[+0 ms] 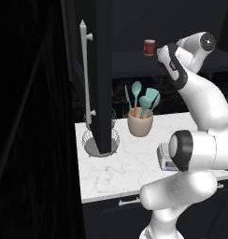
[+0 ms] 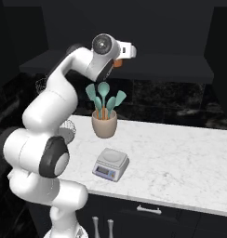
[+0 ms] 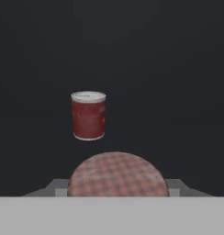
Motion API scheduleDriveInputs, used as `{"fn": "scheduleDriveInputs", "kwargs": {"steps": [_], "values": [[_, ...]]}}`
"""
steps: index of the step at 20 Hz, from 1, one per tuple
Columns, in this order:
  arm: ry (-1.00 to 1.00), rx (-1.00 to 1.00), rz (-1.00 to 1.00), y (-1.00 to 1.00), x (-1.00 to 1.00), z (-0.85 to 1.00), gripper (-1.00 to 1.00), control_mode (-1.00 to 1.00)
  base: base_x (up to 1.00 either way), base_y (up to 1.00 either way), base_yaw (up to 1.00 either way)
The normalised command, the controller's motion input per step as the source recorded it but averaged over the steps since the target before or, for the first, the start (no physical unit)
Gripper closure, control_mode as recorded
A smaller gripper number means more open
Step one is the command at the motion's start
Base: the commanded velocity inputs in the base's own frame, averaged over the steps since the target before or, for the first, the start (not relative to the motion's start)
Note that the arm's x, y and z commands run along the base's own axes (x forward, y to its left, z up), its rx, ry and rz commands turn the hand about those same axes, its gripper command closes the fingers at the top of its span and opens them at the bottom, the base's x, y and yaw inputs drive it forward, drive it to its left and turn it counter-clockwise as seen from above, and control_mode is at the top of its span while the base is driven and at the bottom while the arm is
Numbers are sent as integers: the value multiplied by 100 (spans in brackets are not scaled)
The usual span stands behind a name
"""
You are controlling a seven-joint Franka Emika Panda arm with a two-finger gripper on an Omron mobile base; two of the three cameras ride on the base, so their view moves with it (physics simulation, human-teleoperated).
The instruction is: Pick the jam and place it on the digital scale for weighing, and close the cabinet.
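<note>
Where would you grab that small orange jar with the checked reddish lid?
Probably by its round sides just under the lid, coming in level from the front. The small orange jar seems to stand upright, and the red jar with the pale lid sits farther back, clear of it.

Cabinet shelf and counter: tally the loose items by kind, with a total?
Jars on the shelf: 2, the jam at the gripper and a red jar
Utensil cups: 1
Scales: 1
Wire baskets: 1
Total: 5
</note>
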Motion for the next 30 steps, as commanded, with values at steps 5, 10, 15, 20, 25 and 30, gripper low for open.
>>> {"fn": "scheduleDriveInputs", "kwargs": {"steps": [5, 10, 15, 20, 25, 30], "values": [[-3, 0, 1, 0, -100, 0, 100, -100, 0, 0, 0], [1, 0, 3, 0, -100, -1, 100, -100, 0, 0, 0], [0, 0, 9, -7, -100, -41, 100, -100, 0, 0, 0], [17, 0, 23, -27, -65, -95, 100, -100, 0, 0, 0], [21, 0, 34, -17, -6, -96, 100, -100, 0, 0, 0], [4, 0, 36, -4, 15, -89, 100, -100, 0, 0, 0]]}}
